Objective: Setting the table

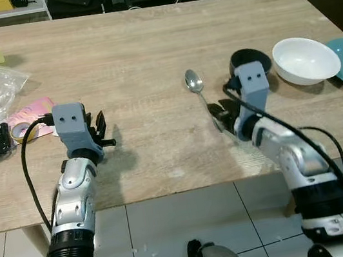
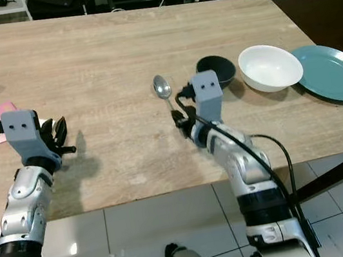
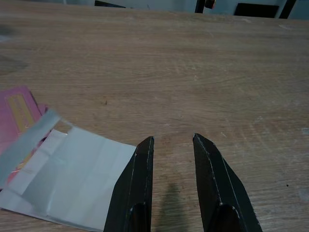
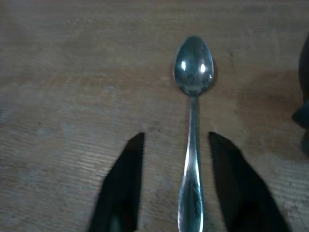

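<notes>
The right gripper (image 4: 176, 181) is low over the table (image 1: 139, 49), its fingers (image 4: 123, 183) spread apart with the spoon (image 4: 192, 121) handle lying between them; they hold nothing yet. The step in hand looks like picking up the spoon. To do it well, the robot should keep the handle centred between the fingers, since in the right wrist view it runs closer to one finger than the other, then settle down to the wood and close squarely across the thin handle so it does not skid or roll.

The spoon lies flat near the middle of the table, toward the near edge, beside a dark bowl (image 1: 249, 61). Its long axis runs from near edge to far edge, bowl end pointing away from the robot, handle toward the gripper.

The left gripper (image 3: 173, 181) hovers near the near left edge, fingers slightly parted and empty.
</notes>
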